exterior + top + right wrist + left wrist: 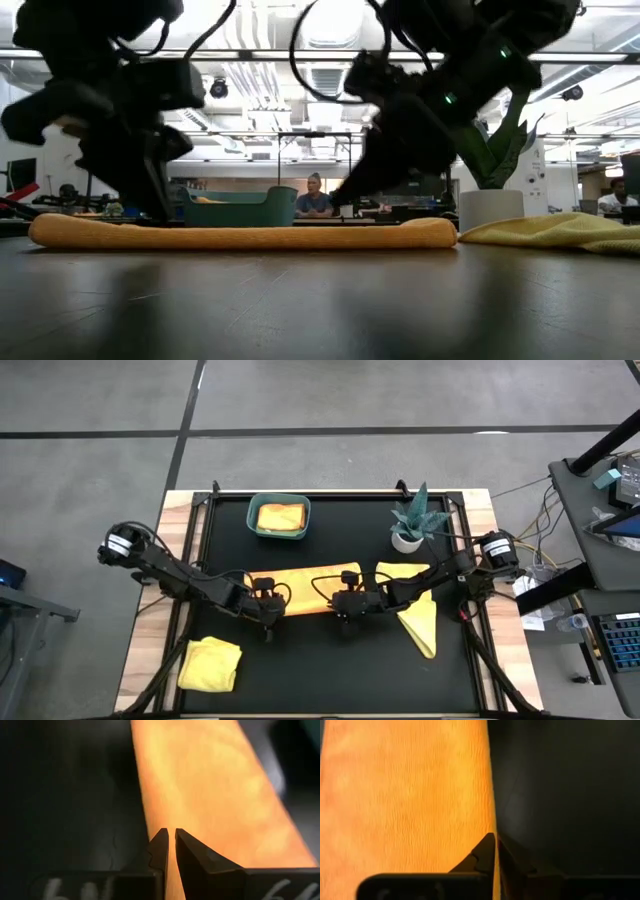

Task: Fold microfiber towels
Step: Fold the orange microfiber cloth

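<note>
High view: four towels; left gripper [268, 610] pinches the orange towel [305, 581], right gripper is open just above it.

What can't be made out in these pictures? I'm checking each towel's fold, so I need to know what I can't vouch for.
- Orange towel: its near edge in the high view is covered by the left gripper and right gripper.
- Wrist views: only a strip of it shows, cut off by the picture edges.
- Towel in the teal bin: its layers are too small to count.
- Yellow towel: cut off at the low view's edge.
</note>
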